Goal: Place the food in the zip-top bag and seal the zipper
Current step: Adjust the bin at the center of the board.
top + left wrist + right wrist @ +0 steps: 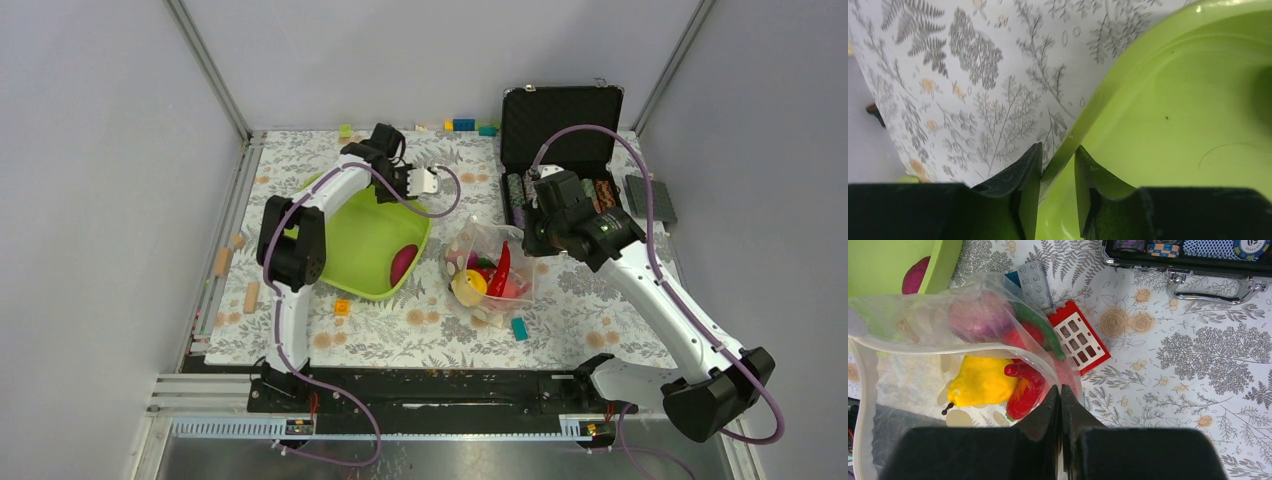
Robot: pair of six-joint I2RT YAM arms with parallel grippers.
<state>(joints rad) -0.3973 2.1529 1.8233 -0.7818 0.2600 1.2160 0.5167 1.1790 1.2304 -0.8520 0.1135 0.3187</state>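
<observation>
1. The right gripper (1061, 392) has its jaws clenched flat on the rim of the zip-top bag (923, 315), whose zipper (862, 410) gapes open.
2. Inside the bag, the yellow pear (980, 381) and red chili (1025, 387) lie just beside those jaws, with the purple onion (978, 315) farther in.
3. A dark red piece (403, 263) sits in the lime-green tub (1173, 100), apart from the bag.
4. The left gripper (1058, 146) has its jaws grasping the tub's rim.
5. The left arm reaches over the tub to its far corner. The right arm slants across the worktop (1173, 365), wrist pointing down.
</observation>
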